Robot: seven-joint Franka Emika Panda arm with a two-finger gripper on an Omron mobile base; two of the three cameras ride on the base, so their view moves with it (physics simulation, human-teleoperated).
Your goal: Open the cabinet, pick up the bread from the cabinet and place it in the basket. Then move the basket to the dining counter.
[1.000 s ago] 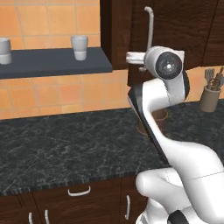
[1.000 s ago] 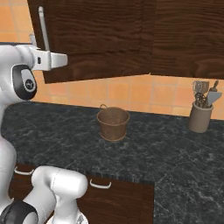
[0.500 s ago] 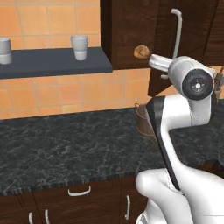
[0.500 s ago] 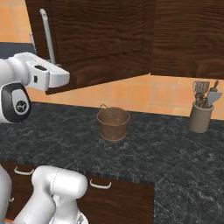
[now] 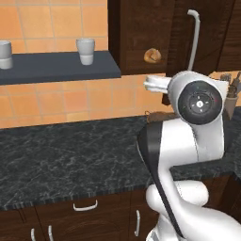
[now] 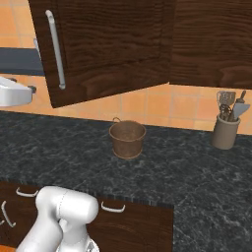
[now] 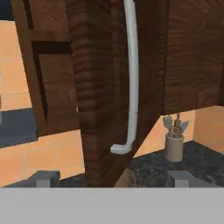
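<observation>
Bread (image 5: pixel 152 55) sits inside the open cabinet (image 5: pixel 141 33) in the left base view, a small golden roll on the dark lower shelf, with free room around it. The cabinet door (image 5: pixel 202 42) stands swung out toward us, its silver handle (image 5: pixel 193 40) rising above the arm's big joint. That joint and the white upper arm cover much of the counter (image 5: pixel 70 160) on the right side, so we see just a sliver of the basket's rim (image 5: pixel 157 114) beside the arm. The counter's left stretch lies bare. Two cups (image 5: pixel 85 51) stand on a grey wall shelf (image 5: pixel 56 70); the left one is cut by the picture's edge. A utensil holder (image 5: pixel 230 101) peeks out at the right edge.

In the right base view, we see the door (image 6: pixel 103 49) hanging open over the counter's back edge, hiding the cabinet's inside. The basket (image 6: pixel 127 139) stands alone on the counter, near its back, below the door's lower edge, well apart from the utensil holder (image 6: pixel 225 132) toward the right end.

In the hand view, the pincer (image 7: pixel 113 177) has its two tips spread wide at the bottom, nothing between them. The door's edge (image 7: pixel 94 96) and the handle (image 7: pixel 131 83) rise just ahead, apart from both tips. The utensil holder (image 7: pixel 174 146) shows small behind.
</observation>
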